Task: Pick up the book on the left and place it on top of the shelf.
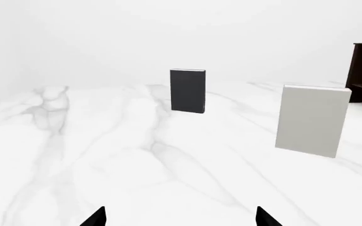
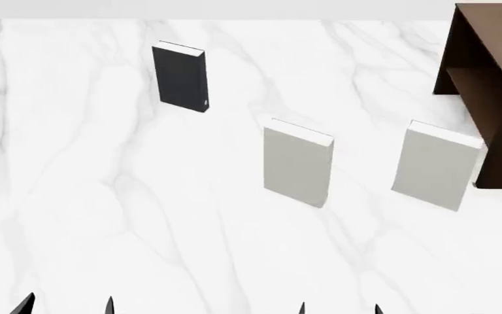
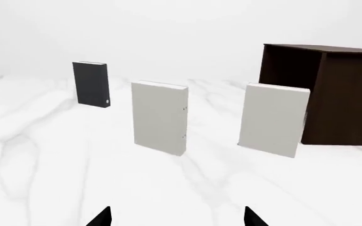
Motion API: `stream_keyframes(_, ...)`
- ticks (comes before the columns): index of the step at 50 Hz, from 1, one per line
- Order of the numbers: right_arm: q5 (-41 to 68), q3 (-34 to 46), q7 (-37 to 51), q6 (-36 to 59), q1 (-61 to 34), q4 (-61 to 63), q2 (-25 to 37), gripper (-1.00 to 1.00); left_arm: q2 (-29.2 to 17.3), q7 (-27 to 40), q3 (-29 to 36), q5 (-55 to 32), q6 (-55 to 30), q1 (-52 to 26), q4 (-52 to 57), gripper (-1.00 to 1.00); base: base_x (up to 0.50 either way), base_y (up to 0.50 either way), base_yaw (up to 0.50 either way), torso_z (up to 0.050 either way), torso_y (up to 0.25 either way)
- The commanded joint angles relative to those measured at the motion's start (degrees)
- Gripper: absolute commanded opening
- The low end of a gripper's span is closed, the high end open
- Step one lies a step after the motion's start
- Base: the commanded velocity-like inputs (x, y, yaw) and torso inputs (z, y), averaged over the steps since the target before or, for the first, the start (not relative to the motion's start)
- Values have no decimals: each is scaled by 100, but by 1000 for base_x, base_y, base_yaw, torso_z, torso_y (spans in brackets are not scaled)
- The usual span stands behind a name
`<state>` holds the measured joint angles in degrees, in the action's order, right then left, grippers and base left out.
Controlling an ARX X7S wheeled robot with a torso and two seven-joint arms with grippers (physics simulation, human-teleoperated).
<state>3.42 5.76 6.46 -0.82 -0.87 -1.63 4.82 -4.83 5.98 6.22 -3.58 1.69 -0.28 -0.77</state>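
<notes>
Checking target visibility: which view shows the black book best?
The head view: the black book stands whole, upright, white page edges visible, left of both pale books. Right wrist view shows it smaller, farther off; left wrist view shows it centred.

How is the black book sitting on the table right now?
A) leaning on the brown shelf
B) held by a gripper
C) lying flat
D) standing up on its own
D: the black book stands upright on the white table, apart from the two grey books and the shelf, and both grippers are far from it at the near edge.
</notes>
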Motion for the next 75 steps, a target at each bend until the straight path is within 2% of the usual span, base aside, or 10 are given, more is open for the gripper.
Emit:
stream_keyframes(1,258,50,0,133,-14,54,64,100,-88,81,91,-78,28,-7,-13,100,0,-500,0,0,0)
stream_keyframes(14,155,143,240,200,33,341,165,100,-150,231,203,-67,-72,-23,40,100,0,-75,0,0,0)
stream_keyframes(19,278,95,314,785,-51,941,245,100,-166,350,262,-133,-1031,-77,790,100,0,0,0,0,0)
stream_keyframes(23,467,223,146,1982,-267,1906,475,100,-207,357,91,-552,-2158,-342,1742,100,0,0,0,0,0)
stream_keyframes(28,1062,-45,255,4612,-1689,3358,696,100,-505,382,-224,-1237,-4546,-1733,2984,100,0,0,0,0,0)
stream_keyframes(33,1525,-276,343,6485,-3396,3631,643,100,-614,474,-700,-1882,-6320,-3332,3374,100,0,0,0,0,0)
stream_keyframes(37,1895,-621,301,7795,-4755,3204,423,100,-865,553,-501,-1897,-7070,-4560,3345,100,0,0,0,0,0)
stream_keyframes(39,1860,-556,335,7863,-5077,3056,450,100,-850,545,-555,-1959,-7284,-4881,3225,100,0,0,0,0,0)
stream_keyframes(46,1813,-384,363,7989,-5881,2609,496,100,-897,541,-660,-1957,-7447,-5613,2748,100,0,0,0,0,0)
stream_keyframes(75,1835,-77,342,7684,-5877,2154,547,100,-1126,487,-721,-1919,-7128,-5519,2468,100,460,0,0,0,1)
